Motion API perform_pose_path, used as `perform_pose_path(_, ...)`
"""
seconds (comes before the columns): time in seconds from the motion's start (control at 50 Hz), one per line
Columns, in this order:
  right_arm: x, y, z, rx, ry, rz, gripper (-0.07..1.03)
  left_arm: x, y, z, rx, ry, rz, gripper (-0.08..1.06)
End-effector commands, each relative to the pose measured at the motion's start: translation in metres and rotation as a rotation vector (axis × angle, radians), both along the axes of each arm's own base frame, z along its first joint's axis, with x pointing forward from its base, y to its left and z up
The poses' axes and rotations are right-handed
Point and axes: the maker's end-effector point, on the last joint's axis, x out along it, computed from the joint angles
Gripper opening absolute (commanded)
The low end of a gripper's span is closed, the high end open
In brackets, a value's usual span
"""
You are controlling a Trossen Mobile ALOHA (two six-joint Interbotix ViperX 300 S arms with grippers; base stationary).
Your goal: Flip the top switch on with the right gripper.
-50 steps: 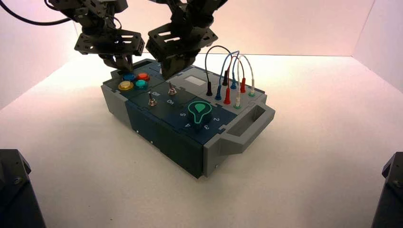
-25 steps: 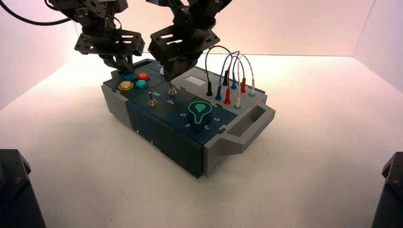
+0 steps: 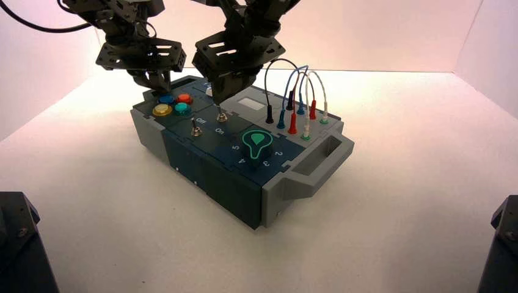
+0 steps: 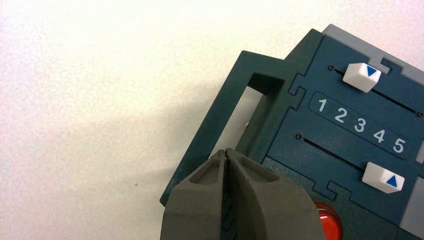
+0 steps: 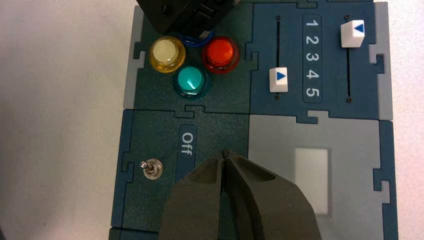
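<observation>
Silver metal forms the top switch [image 3: 222, 116], a tiny toggle lever on a round nut base, set in the dark green panel of the box [image 3: 256, 168]. Of two alike, it is the one nearer the right gripper; the right wrist view hides it behind that gripper.

The right gripper [image 5: 226, 152], black with slotted, boxy frame plates tapering to narrow fingers, hangs just above this switch, tips pointing down. Contact cannot be confirmed. Its jaws are closed, tips meeting, with nothing held.

The matching silver toggle [image 5: 151, 169] stands near the panel's outer edge, with raised white "Off" lettering [image 5: 187, 144] beside it.

The left gripper [image 4: 226, 152], of the same black build, is parked over the box's button end, its jaws closed and holding nothing. Below it sit four round, glossy push buttons: blue [image 3: 165, 99], red [image 3: 184, 98], yellow [image 3: 162, 110] and teal [image 3: 182, 108].

Two white, block-shaped slider knobs ride straight slots in smooth dark blue plastic: one [image 5: 352, 34] near the "1" end, the other [image 5: 278, 80] beside the "4".

A round green-marked dial [image 3: 257, 144] and looped, thin wires [image 3: 306, 91] occupy the handle end.
</observation>
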Motion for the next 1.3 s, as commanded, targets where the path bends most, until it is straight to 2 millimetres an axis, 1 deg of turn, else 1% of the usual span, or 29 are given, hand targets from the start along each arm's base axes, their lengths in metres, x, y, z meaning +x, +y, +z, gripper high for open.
perform_pose_path(0.02, -0.003, -0.001, 0.010, 0.012, -0.005, 0.003, -0.02, 0.001, -0.004, 0.008, -0.005, -0.015, -0.010, -0.03)
perform_pose_path(0.14, -0.003, -0.001, 0.010, 0.013, -0.007, 0.003, -0.02, 0.001, -0.004, 0.008, -0.005, -0.015, -0.010, -0.03)
perform_pose_path(0.34, 0.002, 0.007, 0.016, 0.029, -0.021, 0.007, -0.02, 0.001, -0.003, 0.007, -0.005, -0.013, -0.010, -0.03)
perform_pose_path(0.46, 0.006, 0.012, 0.023, 0.044, -0.037, 0.011, -0.02, 0.000, -0.003, 0.007, -0.005, -0.012, -0.009, -0.03)
perform_pose_path(0.5, 0.008, 0.016, 0.029, 0.056, -0.047, 0.011, -0.02, 0.001, -0.003, 0.008, -0.005, -0.012, -0.009, -0.03)
perform_pose_path(0.54, 0.010, 0.017, 0.031, 0.058, -0.049, 0.012, -0.02, 0.001, -0.003, 0.008, -0.006, -0.013, -0.008, -0.03)
perform_pose_path(0.66, 0.010, 0.018, 0.027, 0.049, -0.037, 0.015, -0.02, 0.001, -0.003, 0.008, -0.005, -0.013, -0.009, -0.03)
perform_pose_path(0.92, 0.001, 0.015, 0.010, -0.001, 0.020, 0.032, -0.02, 0.002, -0.002, 0.008, -0.006, -0.015, -0.004, -0.03)
perform_pose_path(1.3, -0.001, 0.013, 0.001, -0.045, 0.058, 0.052, -0.02, 0.001, -0.001, 0.007, -0.004, -0.010, -0.004, -0.03)
